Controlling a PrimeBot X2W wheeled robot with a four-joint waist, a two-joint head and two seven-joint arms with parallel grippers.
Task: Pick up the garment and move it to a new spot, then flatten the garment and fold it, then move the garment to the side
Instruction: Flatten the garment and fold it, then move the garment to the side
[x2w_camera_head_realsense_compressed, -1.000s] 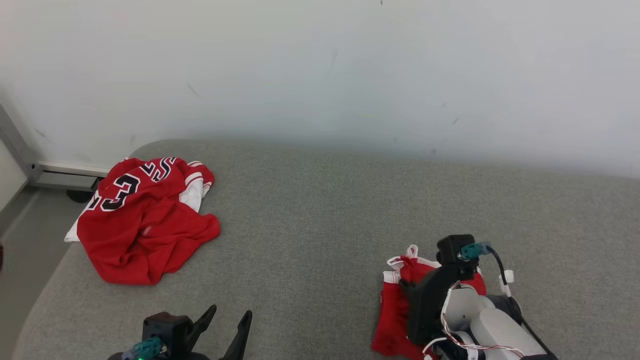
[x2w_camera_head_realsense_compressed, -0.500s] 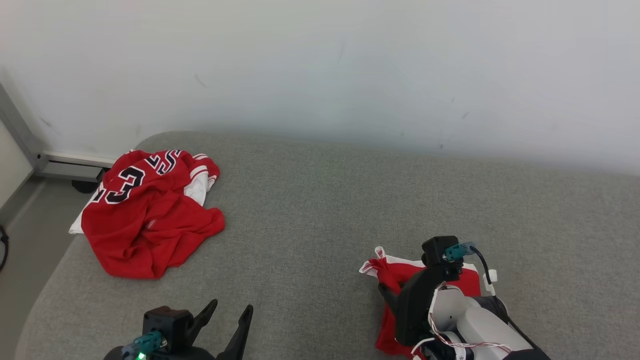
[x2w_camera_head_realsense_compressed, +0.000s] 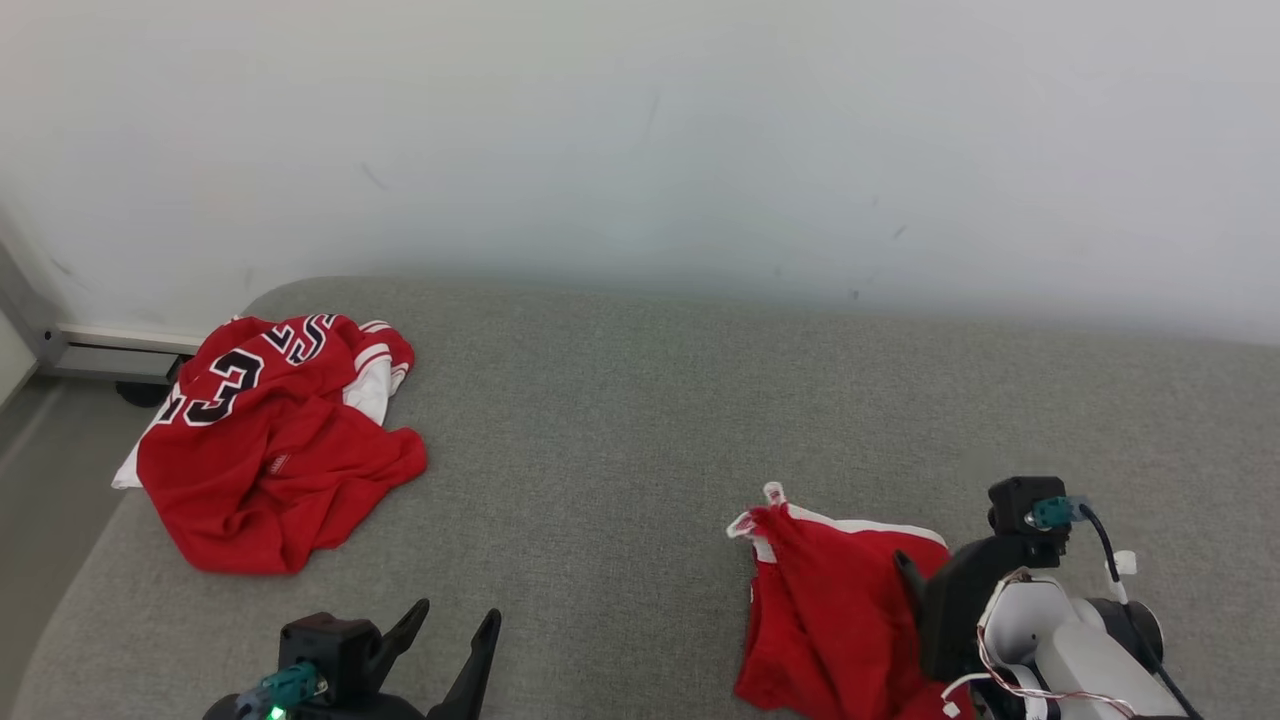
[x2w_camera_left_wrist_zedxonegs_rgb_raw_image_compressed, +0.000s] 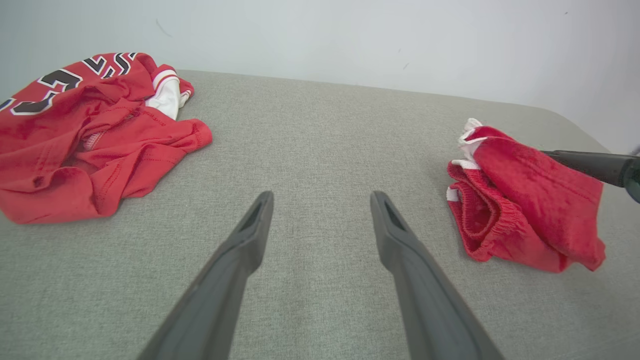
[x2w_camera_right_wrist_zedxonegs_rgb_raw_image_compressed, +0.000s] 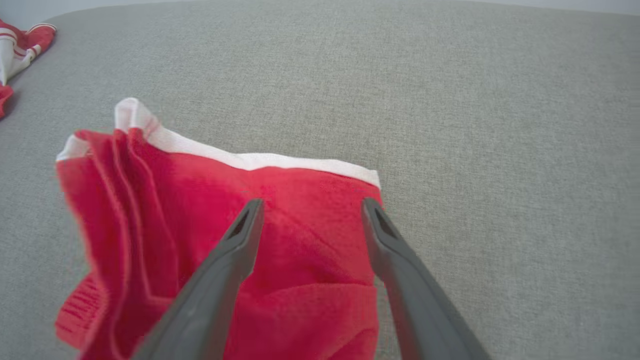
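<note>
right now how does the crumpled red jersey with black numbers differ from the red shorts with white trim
The red jersey is the bigger heap; the red shorts are smaller. The jersey bears black numbers; the shorts show none. The jersey lies far left; the shorts under the open right gripper. Both are red; the jersey is crumpled, the shorts are folded.

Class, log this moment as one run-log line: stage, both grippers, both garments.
stage: red shorts lying folded on grey cushion | left gripper: open, empty | right gripper: open over shorts | red jersey: heaped at left end
</note>
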